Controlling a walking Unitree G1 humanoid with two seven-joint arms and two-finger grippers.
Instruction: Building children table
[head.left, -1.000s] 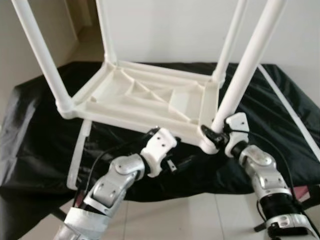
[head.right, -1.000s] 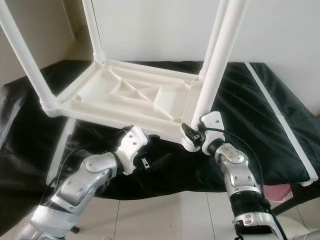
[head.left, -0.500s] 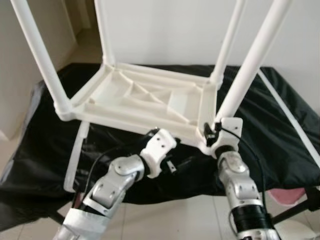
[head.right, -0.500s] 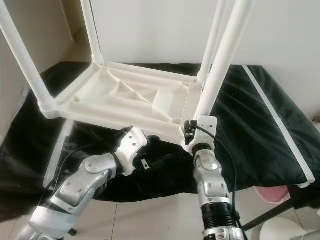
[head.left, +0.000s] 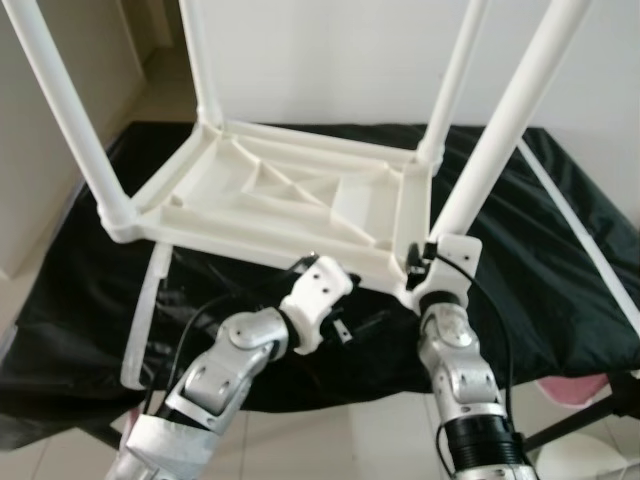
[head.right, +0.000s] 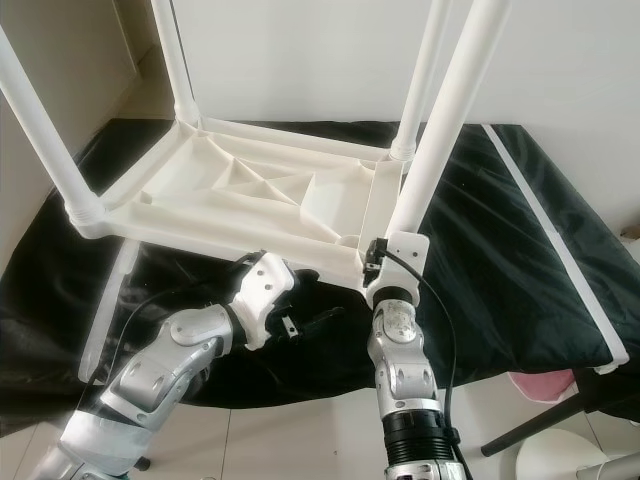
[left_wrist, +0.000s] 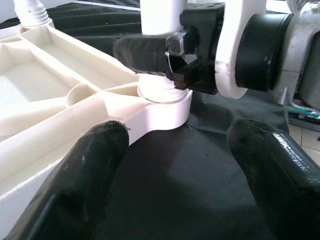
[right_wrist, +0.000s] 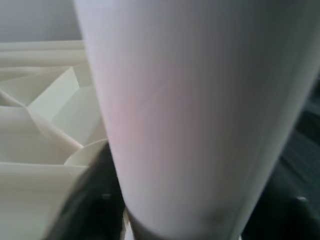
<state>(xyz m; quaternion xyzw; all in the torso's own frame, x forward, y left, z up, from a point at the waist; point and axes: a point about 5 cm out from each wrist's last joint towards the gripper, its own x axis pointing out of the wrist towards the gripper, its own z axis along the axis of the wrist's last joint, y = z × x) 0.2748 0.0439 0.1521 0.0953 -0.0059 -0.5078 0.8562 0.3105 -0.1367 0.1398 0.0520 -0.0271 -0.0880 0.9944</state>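
Head views: table top (head.left: 270, 200) lay upside down on black cloth (head.left: 560, 250), four legs up. Right gripper (head.left: 425, 262) clamped the near-right leg (head.left: 490, 160) at its socket.

Left wrist view: left gripper (left_wrist: 185, 165) spread, empty — just short of that socket (left_wrist: 160, 107).

Right wrist view: leg close-up. Best keep it plumb, twist fully home — judgement.
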